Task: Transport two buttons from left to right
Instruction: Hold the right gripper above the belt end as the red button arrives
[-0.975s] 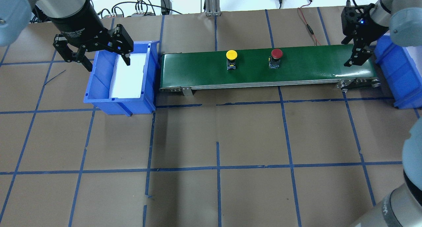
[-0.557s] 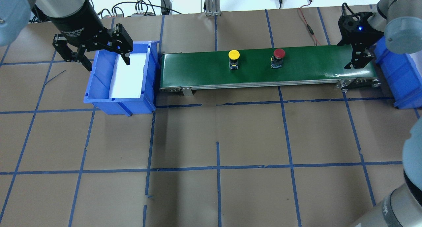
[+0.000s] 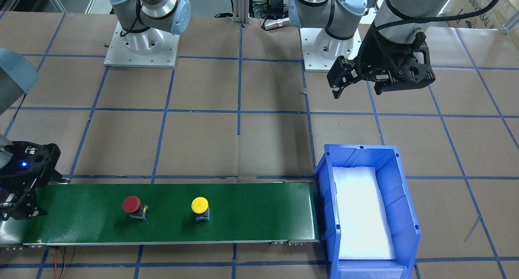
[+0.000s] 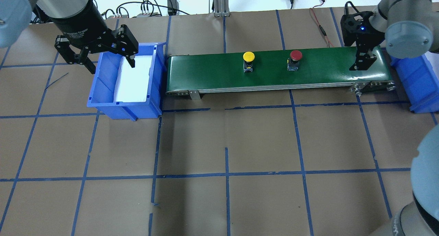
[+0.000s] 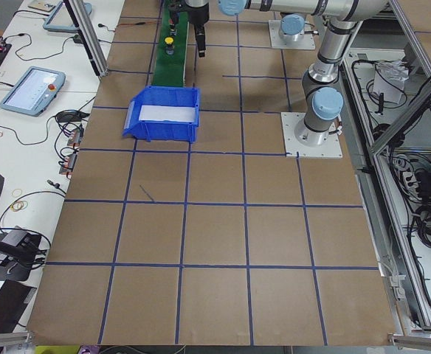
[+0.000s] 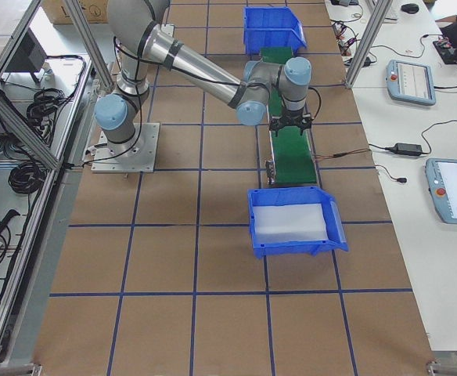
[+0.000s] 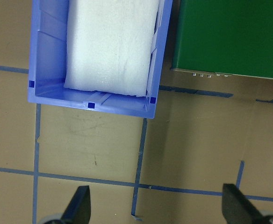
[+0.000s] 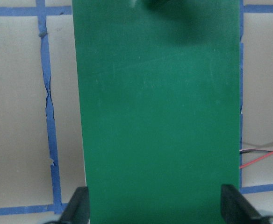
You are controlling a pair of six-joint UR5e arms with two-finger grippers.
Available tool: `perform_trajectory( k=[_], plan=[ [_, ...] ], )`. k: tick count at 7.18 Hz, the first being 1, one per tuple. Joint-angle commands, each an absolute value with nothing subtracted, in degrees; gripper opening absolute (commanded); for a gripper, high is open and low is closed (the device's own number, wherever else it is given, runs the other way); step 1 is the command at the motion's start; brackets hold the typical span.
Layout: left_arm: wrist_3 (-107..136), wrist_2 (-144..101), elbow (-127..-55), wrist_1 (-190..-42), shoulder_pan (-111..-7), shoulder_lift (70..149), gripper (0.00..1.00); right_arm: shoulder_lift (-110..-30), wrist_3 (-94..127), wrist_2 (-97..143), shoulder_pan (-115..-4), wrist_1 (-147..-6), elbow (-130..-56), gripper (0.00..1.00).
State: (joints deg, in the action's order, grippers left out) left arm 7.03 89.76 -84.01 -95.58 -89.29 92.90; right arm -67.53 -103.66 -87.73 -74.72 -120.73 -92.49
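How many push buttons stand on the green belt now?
2. The yellow button stands near the belt's middle; the red button is further toward the right gripper.

The yellow button (image 4: 248, 56) and red button (image 4: 295, 55) have advanced along the belt (image 4: 205, 71) toward the right edge of the desk (image 4: 260, 136). The right pincer (image 4: 363, 62) has shifted toward them.

You can read two markings. Seen from overhead, white lettering on the black barrel of the left gripper (image 4: 112, 68) reads "Adaptive Gripper"; a shorter word before it is too small to make out. In the front-facing view, a cardboard box (image 3: 486, 7) in the top right corner carries the printed word "UNIVERSAL"; the letters after it are unreadable.
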Motion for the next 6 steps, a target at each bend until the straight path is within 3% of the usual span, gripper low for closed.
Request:
perform_trajectory(
  k=[1,6],
  plan=[
    [7.0,89.8,-83.9,-95.5,-89.3,92.9,0.99,-67.1,-103.3,-92.3,-78.1,-123.7,-93.5,1.0],
    [7.0,89.7,-83.9,-95.5,-89.3,92.9,0.99,-65.4,-107.8,-89.5,-78.0,-125.3,-93.7,1.0]
  ],
)
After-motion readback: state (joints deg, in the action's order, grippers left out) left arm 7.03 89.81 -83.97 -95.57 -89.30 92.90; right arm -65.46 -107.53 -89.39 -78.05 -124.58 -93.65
